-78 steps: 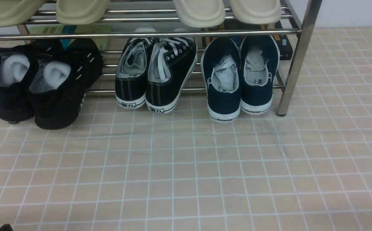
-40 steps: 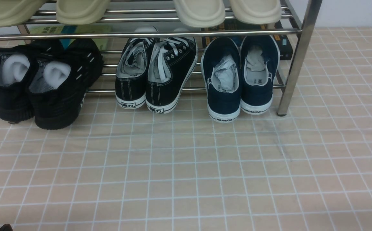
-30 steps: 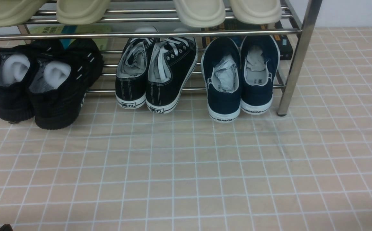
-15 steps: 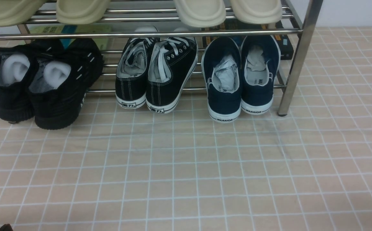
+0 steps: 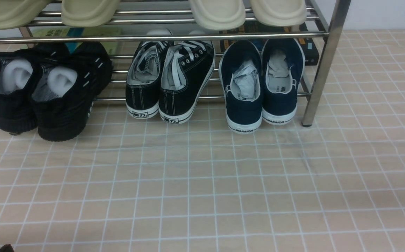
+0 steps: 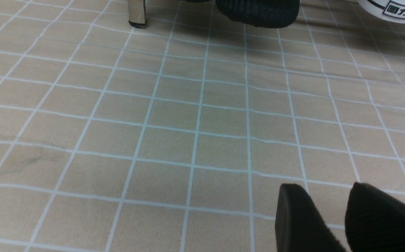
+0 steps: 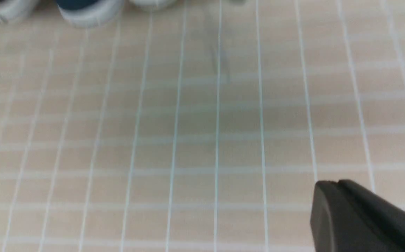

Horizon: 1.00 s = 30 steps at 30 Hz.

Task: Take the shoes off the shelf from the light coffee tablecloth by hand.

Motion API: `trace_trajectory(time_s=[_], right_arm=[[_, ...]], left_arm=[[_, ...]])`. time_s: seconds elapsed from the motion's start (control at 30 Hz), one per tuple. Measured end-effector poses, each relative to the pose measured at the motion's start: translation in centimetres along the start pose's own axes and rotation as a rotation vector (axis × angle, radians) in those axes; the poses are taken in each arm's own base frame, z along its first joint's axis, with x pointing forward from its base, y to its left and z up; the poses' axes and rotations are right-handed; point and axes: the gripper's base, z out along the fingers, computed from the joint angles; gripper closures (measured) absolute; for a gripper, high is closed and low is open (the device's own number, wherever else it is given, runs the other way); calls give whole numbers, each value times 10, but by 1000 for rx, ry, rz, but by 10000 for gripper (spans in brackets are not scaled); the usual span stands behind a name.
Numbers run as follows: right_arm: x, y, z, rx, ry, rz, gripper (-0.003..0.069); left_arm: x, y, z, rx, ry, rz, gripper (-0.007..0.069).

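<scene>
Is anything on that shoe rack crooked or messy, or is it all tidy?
Mostly tidy. One black lace-up sneaker in the middle pair leans sideways, its sole tipped up, unlike the navy shoes beside it. The tablecloth has a faint dark smudge near the right post of the shelf.

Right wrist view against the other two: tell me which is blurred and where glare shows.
Right wrist view: soft all over, the shoes smeared. Left wrist view: crisp grid on the tablecloth. Front view: sharp, bright streaks on the shelf rods.
</scene>
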Motion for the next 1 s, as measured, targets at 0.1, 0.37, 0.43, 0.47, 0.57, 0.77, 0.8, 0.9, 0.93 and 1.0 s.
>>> trace_trajectory(time_s=[0.1, 0.37, 0.43, 0.47, 0.57, 0.77, 0.8, 0.9, 0.93, 1.0], right_arm=[[-10, 0, 26, -22, 200, 4, 655], [-56, 60, 72, -498, 331, -199, 652], [-76, 86, 81, -575, 328, -262, 652], [-87, 97, 86, -587, 327, -290, 652], [-104, 124, 101, -564, 353, -341, 650], [-144, 168, 134, -357, 345, -418, 645], [-148, 173, 140, -315, 342, -424, 644], [-160, 189, 159, -224, 314, -452, 636], [-162, 194, 164, -198, 307, -449, 629], [-168, 203, 174, -148, 278, -463, 611]], left_arm=[[0, 0, 0, 0, 0, 0, 384], [0, 0, 0, 0, 0, 0, 384], [0, 0, 0, 0, 0, 0, 384], [0, 0, 0, 0, 0, 0, 384], [0, 0, 0, 0, 0, 0, 384], [0, 0, 0, 0, 0, 0, 384], [0, 0, 0, 0, 0, 0, 384], [0, 0, 0, 0, 0, 0, 384], [0, 0, 0, 0, 0, 0, 384], [0, 0, 0, 0, 0, 0, 384]])
